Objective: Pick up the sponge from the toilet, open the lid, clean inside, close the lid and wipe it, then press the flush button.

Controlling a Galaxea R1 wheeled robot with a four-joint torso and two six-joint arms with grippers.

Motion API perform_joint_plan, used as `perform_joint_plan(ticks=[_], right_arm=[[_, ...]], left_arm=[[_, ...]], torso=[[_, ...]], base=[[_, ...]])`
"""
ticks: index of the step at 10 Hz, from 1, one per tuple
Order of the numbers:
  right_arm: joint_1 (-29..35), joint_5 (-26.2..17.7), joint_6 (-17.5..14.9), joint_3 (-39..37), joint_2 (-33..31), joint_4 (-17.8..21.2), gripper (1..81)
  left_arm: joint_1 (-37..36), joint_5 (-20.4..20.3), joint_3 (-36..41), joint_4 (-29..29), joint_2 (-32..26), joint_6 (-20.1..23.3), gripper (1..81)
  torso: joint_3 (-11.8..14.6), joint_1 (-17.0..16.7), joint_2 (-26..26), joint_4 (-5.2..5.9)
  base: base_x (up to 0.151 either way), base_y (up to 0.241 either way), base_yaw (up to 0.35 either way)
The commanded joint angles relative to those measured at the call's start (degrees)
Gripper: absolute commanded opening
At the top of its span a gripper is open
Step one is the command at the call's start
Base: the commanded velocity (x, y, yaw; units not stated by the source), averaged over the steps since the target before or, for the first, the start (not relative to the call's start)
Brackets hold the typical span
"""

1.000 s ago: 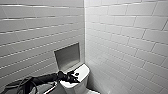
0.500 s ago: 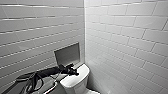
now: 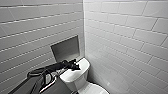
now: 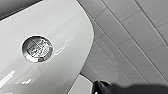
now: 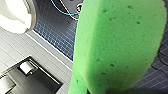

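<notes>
Overhead, the left gripper [image 3: 74, 65] is seen poised over the tank top of the toilet [image 3: 75, 80], which is set in a corner of white-tiled walls below a grey wall niche [image 3: 66, 48]; whether it is spread or pressed together cannot be told. From the left wrist, the flush button [image 4: 37, 48], round and silvery, is shown set in the glossy white tank top. From the right wrist, the sponge [image 5: 117, 45] is shown pinched by the right gripper [image 5: 132, 92], above a dark blue mosaic floor [image 5: 53, 32].
</notes>
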Motion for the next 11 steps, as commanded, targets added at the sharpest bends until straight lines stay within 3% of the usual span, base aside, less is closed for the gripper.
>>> perform_joint_plan(ticks=[1, 5, 6, 9, 10, 11], right_arm=[[-1.15, -4.31, -0.35, 0.94, 1.19, -1.12, 1.0], [-1.5, -4.23, -1.23, 1.11, 1.28, -1.03, 1.0], [-1.5, -4.31, -1.23, 1.11, 1.37, -1.04, 1.0], [-1.5, -4.31, -1.31, 1.2, 1.37, -1.12, 1.0], [-1.5, -4.31, -1.31, 1.2, 1.37, -1.12, 1.0], [-1.5, -4.31, -1.31, 1.2, 1.46, -1.12, 1.0]], left_arm=[[-14.33, 2.4, -3.97, -1.18, 0.8, -0.37, 1.0], [-15.39, 2.31, -10.99, 3.65, 2.64, -0.37, 1.0], [-15.47, 2.31, -13.29, 4.7, 3.52, -0.37, 1.0], [-15.39, 2.14, -14.35, 5.41, 3.97, -0.37, 1.0], [-15.48, 2.05, -14.35, 5.41, 4.05, -0.37, 1.0], [-15.48, 1.96, -14.35, 5.41, 4.05, -0.37, 1.0]], torso=[[0.02, 0.0, 0.0, 0.0], [-0.54, 0.02, 0.02, 0.0], [-2.06, 0.02, 0.02, 0.0], [-4.58, 0.02, 0.02, 0.0], [-3.3, 0.05, 0.05, 0.0], [-4.0, 0.07, 0.05, 0.0]], base=[[0.0, 0.0, 0.0], [0.0, 0.0, 0.0], [0.0, 0.0, 0.0], [0.0, 0.0, 0.0], [0.0, 0.0, 0.0], [0.0, 0.0, 0.0]])
